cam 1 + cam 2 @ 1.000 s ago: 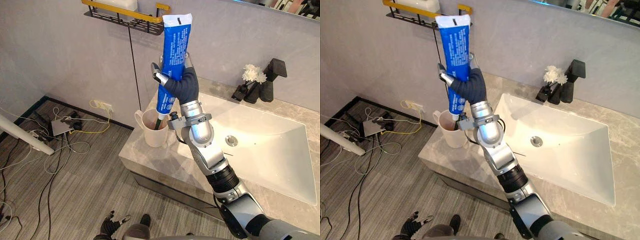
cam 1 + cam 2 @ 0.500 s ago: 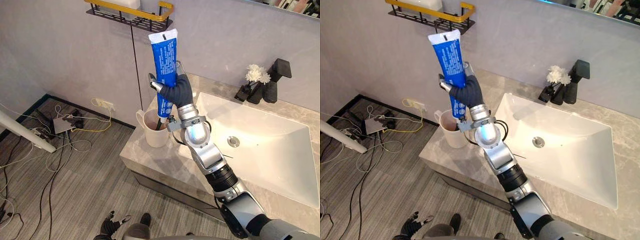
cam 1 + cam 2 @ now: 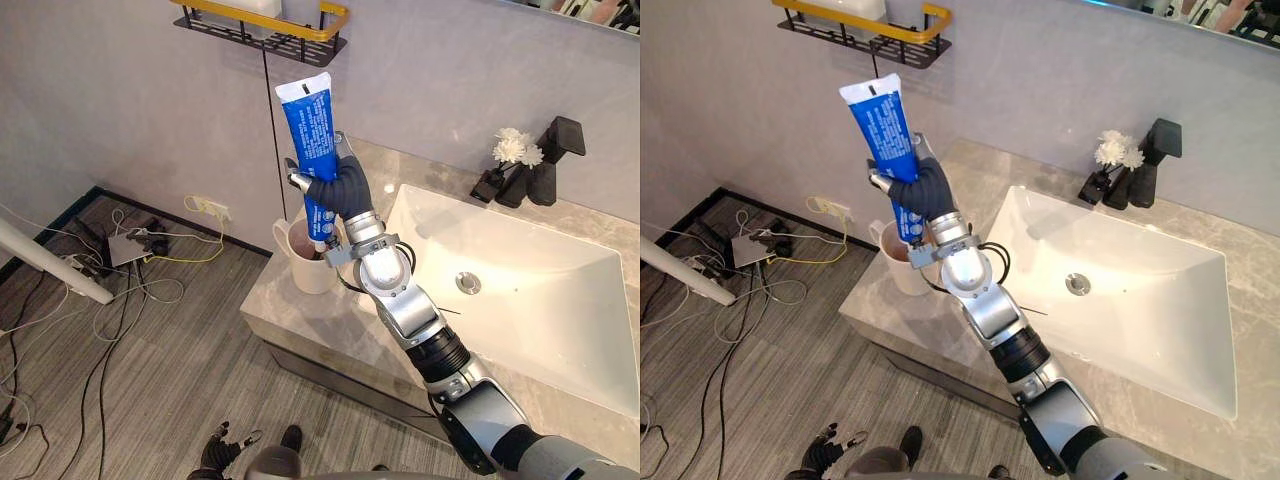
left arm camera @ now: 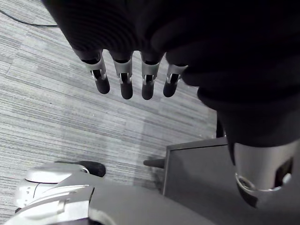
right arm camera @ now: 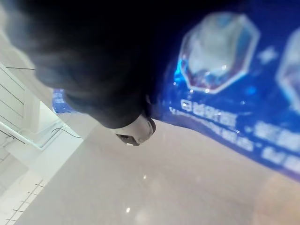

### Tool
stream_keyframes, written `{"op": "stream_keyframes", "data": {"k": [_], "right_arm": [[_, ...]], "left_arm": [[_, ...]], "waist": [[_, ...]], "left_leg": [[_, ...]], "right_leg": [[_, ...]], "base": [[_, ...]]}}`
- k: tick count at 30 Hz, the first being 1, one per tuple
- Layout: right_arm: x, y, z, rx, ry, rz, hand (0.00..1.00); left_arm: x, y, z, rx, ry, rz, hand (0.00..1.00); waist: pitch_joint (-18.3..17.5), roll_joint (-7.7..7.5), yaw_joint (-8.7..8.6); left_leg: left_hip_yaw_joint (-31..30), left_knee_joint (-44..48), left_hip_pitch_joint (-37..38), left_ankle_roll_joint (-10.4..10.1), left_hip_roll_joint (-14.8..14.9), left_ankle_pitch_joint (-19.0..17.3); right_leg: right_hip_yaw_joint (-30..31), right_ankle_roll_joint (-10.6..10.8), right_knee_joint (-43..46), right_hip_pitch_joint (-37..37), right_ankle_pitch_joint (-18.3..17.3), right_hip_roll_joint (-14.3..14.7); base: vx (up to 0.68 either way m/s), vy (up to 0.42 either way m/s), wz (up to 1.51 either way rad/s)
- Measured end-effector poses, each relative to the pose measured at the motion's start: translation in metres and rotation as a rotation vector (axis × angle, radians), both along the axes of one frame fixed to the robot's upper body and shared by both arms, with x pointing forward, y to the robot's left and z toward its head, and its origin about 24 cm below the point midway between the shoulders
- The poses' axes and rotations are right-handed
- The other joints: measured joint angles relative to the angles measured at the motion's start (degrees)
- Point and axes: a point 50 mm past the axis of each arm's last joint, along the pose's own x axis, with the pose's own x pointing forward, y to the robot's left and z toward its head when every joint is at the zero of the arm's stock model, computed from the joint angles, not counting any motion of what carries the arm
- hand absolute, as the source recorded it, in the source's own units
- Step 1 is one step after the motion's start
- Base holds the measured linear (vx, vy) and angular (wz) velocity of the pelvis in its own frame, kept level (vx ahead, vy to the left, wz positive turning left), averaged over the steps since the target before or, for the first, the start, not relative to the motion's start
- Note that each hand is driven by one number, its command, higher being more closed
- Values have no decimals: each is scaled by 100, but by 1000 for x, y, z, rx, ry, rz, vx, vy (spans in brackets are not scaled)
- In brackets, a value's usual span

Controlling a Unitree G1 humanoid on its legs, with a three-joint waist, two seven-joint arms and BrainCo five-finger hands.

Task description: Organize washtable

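My right hand (image 3: 343, 193) is shut on a large blue toothpaste tube (image 3: 308, 130), held nearly upright with its flat end up and tilted a little left. The tube's lower cap end hangs just over the mouth of a white mug (image 3: 309, 263) that stands on the left end of the grey stone washtable (image 3: 300, 315). The blue tube (image 5: 234, 93) shows very close in the right wrist view. My left hand (image 4: 131, 75) hangs low over the grey plank floor with its fingers straight and holding nothing.
A white basin (image 3: 520, 290) is sunk in the counter right of the mug. A black tap (image 3: 545, 160) and a small vase of white flowers (image 3: 508, 155) stand at the back. A black and yellow wall shelf (image 3: 265, 25) hangs above. Cables lie on the floor at left.
My right hand has carried the tube left and down, closer over the mug, and the tube leans more to the left. The view has shifted slightly.
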Motion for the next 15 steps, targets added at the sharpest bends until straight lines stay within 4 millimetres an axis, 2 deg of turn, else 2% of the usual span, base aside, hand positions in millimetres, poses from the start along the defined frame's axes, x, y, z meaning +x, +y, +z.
{"op": "stream_keyframes", "data": {"k": [15], "right_arm": [[4, 5, -4, -34, 12, -4, 100]], "left_arm": [[-1, 0, 0, -11, 0, 18, 0]], "waist": [[10, 16, 45]], "left_leg": [[-5, 2, -3, 0, -7, 0]], "right_leg": [[-1, 0, 2, 1, 0, 0]], "base": [[0, 0, 0]]}}
